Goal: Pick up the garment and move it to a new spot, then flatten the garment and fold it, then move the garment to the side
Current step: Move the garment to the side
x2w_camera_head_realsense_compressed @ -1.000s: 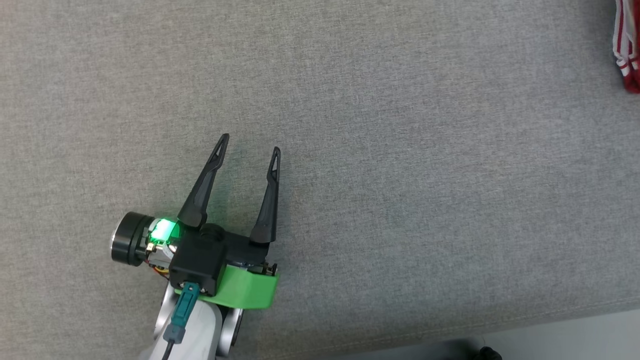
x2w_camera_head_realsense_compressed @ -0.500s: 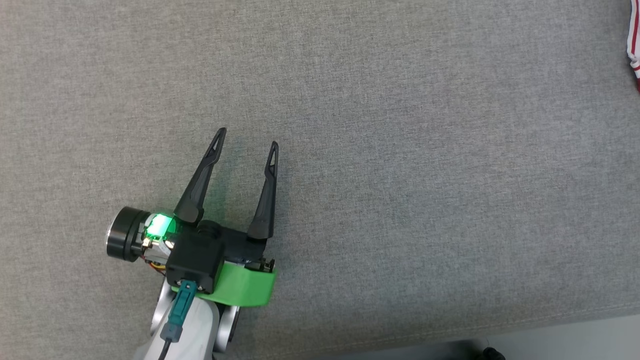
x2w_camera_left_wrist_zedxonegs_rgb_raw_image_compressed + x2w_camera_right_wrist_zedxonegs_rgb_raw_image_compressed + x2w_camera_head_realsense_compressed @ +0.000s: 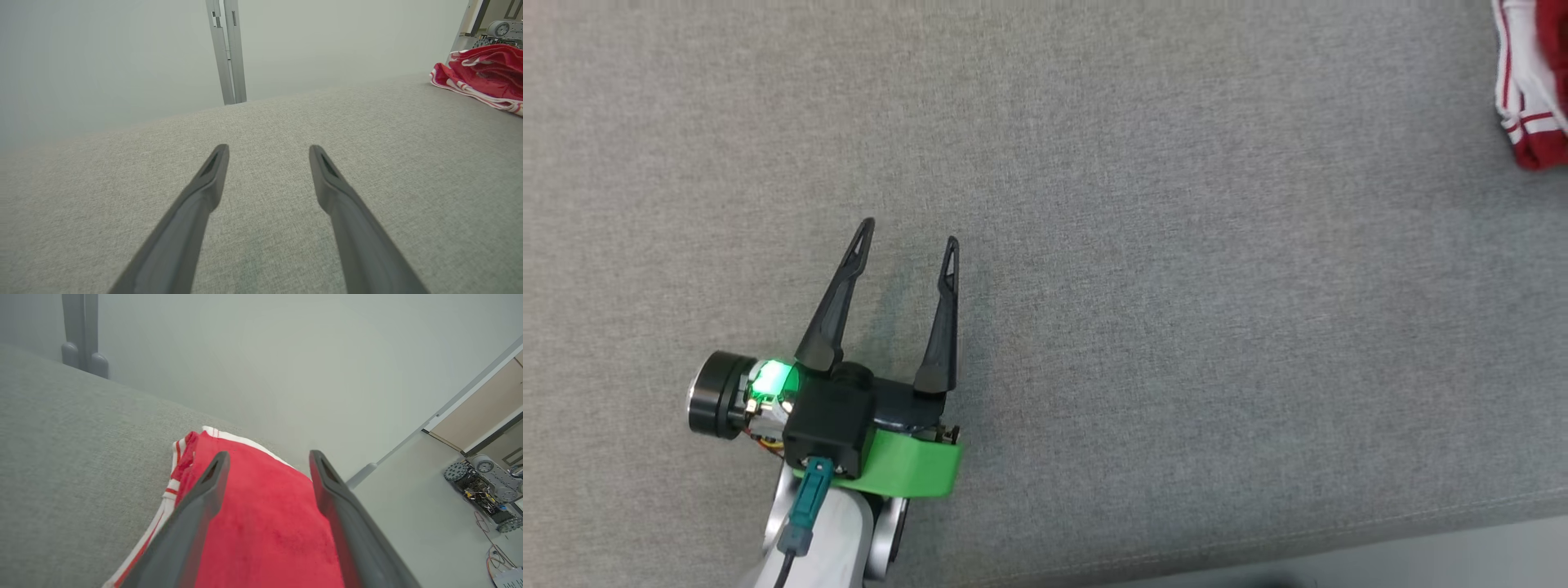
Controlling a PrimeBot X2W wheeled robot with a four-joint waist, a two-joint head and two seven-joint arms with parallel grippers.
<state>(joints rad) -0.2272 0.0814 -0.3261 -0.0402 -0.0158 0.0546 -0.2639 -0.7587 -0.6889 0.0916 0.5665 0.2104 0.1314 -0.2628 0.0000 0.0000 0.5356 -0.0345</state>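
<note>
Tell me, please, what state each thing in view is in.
left end effector, open, empty, over the bare grey surface.
right end effector, open, fingers spread over the garment, not gripping it.
garment, lying loosely folded at the grey surface's right edge.

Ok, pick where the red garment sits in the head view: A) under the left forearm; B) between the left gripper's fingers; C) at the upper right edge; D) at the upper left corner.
C: the red garment lies at the upper right edge, far from the open left gripper.
</note>
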